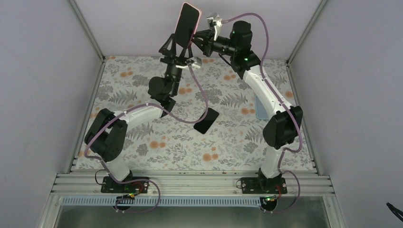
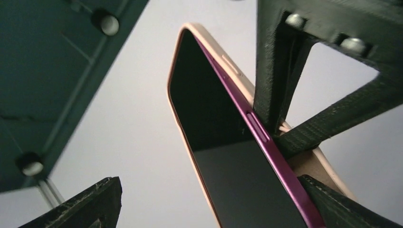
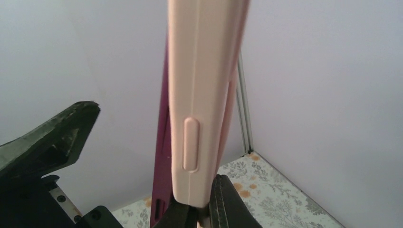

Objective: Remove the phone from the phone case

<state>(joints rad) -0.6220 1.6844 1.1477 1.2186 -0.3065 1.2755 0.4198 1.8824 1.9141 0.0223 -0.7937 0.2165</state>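
Note:
The phone [image 1: 187, 23], dark screen and purple frame, is raised high over the table's far side, sitting in a pale pink case [image 3: 199, 71]. In the left wrist view the purple edge [image 2: 266, 142] stands partly out of the case wall [image 2: 316, 164]. My right gripper [image 1: 193, 39] is shut on the case's edge; its fingers [image 3: 228, 206] pinch the pink wall, with the purple phone edge [image 3: 161, 156] just beside them. My left gripper [image 1: 178, 46] is open around the phone's lower end. One finger [image 2: 332, 202] lies against the phone's side; the other finger [image 2: 92, 204] stands well apart.
A flat black rectangle [image 1: 206, 121] lies on the floral mat [image 1: 142, 137] near the middle. A light blue flat item [image 1: 260, 109] lies at the right, beside the right arm. Grey walls enclose the table on three sides.

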